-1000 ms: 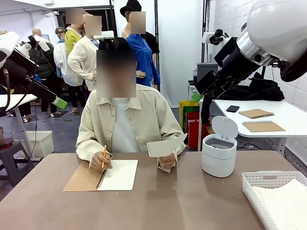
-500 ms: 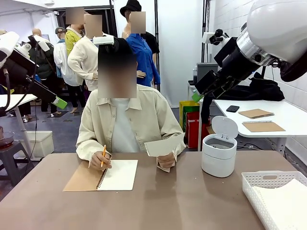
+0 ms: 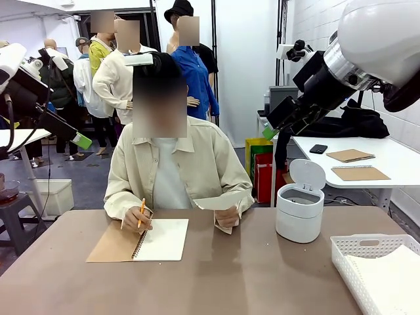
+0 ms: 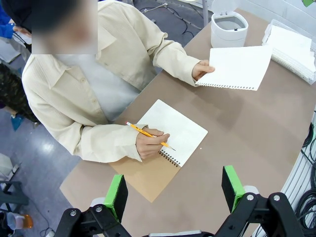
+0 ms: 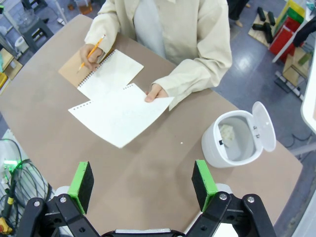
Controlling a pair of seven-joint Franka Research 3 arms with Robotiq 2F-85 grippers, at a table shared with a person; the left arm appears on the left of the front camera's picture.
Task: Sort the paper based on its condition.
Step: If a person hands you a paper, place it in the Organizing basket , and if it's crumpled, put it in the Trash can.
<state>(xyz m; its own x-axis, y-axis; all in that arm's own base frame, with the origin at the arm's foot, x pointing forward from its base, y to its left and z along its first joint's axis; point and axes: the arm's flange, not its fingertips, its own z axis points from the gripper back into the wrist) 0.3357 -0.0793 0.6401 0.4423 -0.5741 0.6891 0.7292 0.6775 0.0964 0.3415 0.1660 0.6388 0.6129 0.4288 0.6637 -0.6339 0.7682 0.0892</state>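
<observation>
Since the earlier frame the loose sheet has been tipped from a half-upright hold to nearly level. Nothing else on the counter has shifted. The sheet is pinched at one edge by the person's hand and extended over the counter toward the robot's side, beside the open spiral notebook. The person's other hand rests there with a pencil. The sheet appears flat and uncreased, with one perforated edge. The robot's left hand and right hand both hang high above the counter, jaws spread wide, holding nothing. The white bin stands with its lid up, and the right wrist view shows a crumpled wad inside. The white basket at the near right corner carries flat sheets. Assessment: the step in hand is the handover of one sheet for sorting, not yet taken. The next move calls for one arm, probably the right as it is nearer the receptacles, to descend and close on the free edge without creasing it. As the sheet looks sound, it belongs in the basket rather than the bin.
</observation>
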